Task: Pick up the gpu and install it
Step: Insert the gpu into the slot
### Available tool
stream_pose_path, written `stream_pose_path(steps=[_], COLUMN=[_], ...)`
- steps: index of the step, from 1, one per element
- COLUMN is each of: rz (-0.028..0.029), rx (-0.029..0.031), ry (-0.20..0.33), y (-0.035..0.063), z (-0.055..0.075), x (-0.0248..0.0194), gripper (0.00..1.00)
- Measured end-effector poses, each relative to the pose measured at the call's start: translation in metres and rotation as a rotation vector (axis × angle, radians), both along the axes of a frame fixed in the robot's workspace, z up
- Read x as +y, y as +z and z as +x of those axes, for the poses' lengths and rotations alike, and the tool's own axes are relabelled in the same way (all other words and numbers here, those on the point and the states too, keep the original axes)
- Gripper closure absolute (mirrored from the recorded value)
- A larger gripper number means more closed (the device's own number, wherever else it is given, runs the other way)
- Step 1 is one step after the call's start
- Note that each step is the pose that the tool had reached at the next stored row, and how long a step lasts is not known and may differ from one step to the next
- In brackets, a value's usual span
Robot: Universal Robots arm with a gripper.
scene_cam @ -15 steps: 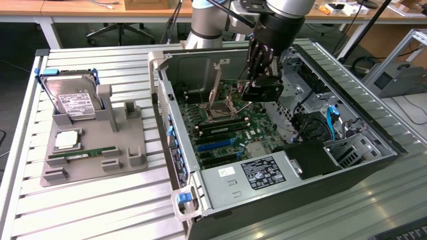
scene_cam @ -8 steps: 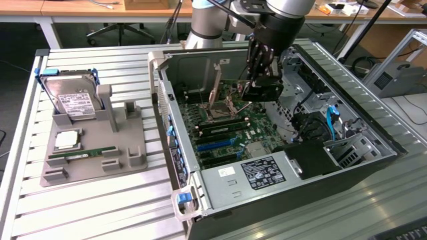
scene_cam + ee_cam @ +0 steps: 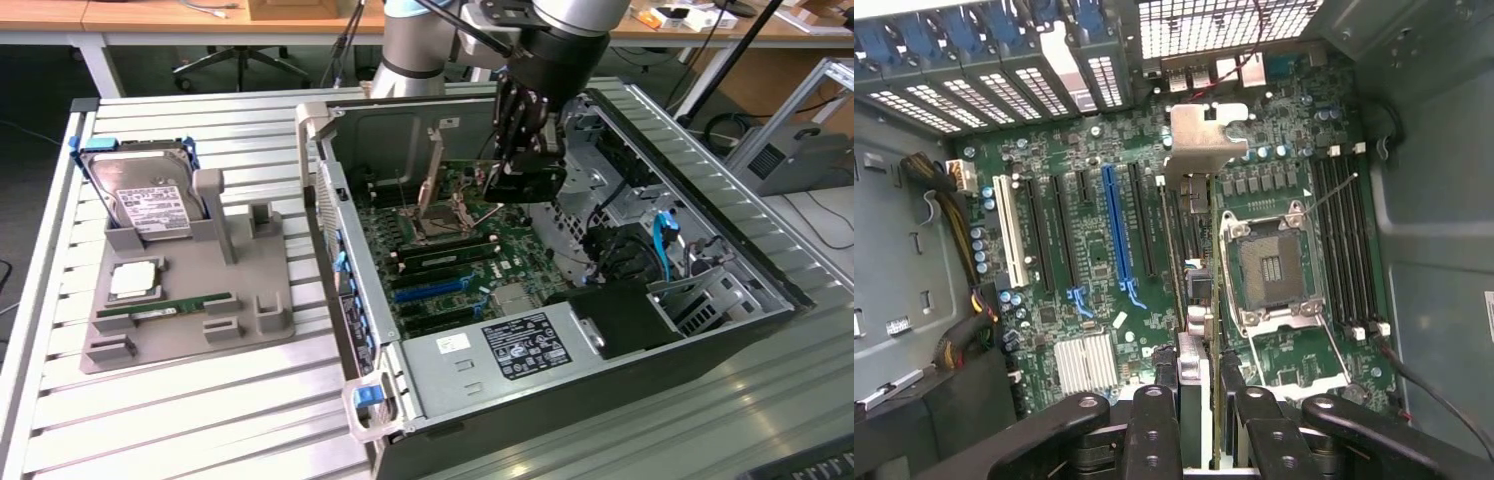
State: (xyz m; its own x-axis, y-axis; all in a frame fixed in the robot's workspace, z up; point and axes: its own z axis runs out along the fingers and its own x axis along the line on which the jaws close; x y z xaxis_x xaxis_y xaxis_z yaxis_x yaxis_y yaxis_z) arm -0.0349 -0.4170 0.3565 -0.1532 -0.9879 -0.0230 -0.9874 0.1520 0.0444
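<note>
The robot's black claw [image 3: 523, 160] is down inside the open grey metal computer box [image 3: 360, 130], at about 1 o'clock in the exterior view. Its fingers [image 3: 1154, 420] are clamped on the thin flat black card with a silvery metal end, the gpu [image 3: 1196, 230].

So the picking up looks done, and the putting in is the step in hand. In the wrist view the card is seen from its thin edge. It hangs over the green board [image 3: 1094, 250] at the bottom of the box, close beside the square silver chip holder [image 3: 1272, 265]. I cannot tell if the card touches the board yet.

To go in, the card's lower edge has to line up with one long slot, such as the long blue slot [image 3: 1116, 230], and go straight down, not tilted. Its silvery end has to meet the row of openings at the back wall. I think a crooked push could hurt the slot.

Writing: a black label with white print [image 3: 531, 345] sits on the silver box at about 5 o'clock, but the words are too small to read. At 9 o'clock a grey holder tray [image 3: 254, 280] carries a boxy silver hard drive [image 3: 150, 200] with a white label, also too small to read, and a narrow green memory stick [image 3: 167, 305]. No brand name can be made out.
</note>
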Motion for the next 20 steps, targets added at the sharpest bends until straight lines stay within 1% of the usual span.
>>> stream_pose_path(steps=[20], rz=[0.0], rx=[0.0], ry=[0.042], y=[-0.0001], z=[0.0], x=[0.0], gripper=[0.73])
